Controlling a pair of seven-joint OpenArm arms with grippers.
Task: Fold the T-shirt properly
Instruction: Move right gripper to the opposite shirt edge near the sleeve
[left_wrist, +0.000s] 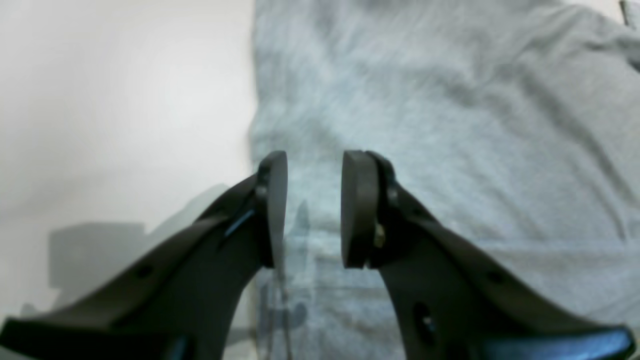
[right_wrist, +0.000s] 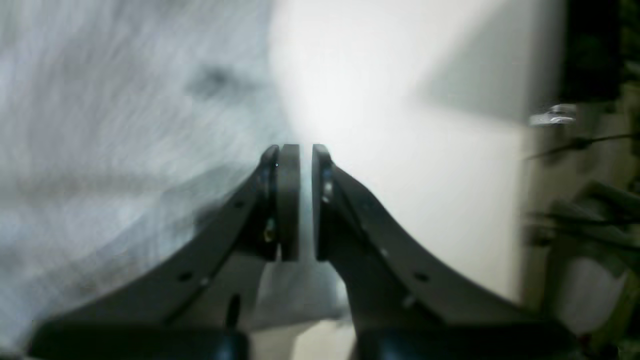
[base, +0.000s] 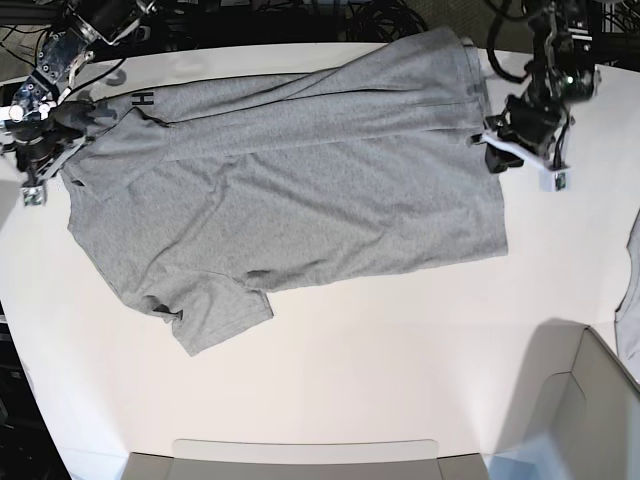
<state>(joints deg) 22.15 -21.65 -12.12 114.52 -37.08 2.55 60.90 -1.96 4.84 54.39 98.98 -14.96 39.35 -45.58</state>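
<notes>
Grey T-shirt (base: 290, 190) flat, grippers at edges

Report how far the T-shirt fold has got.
Done: the heather-grey cotton T-shirt has its far long edge folded over. In hand: the left pincer stands open over its hem edge; the right pincer, nearly closed, sits at the collar end. Left: near sleeve and remaining folds.

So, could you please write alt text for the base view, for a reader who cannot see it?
A heather-grey T-shirt lies spread, partly folded, on a white table. The right claw is at its left edge and the left claw at its right edge.
</notes>
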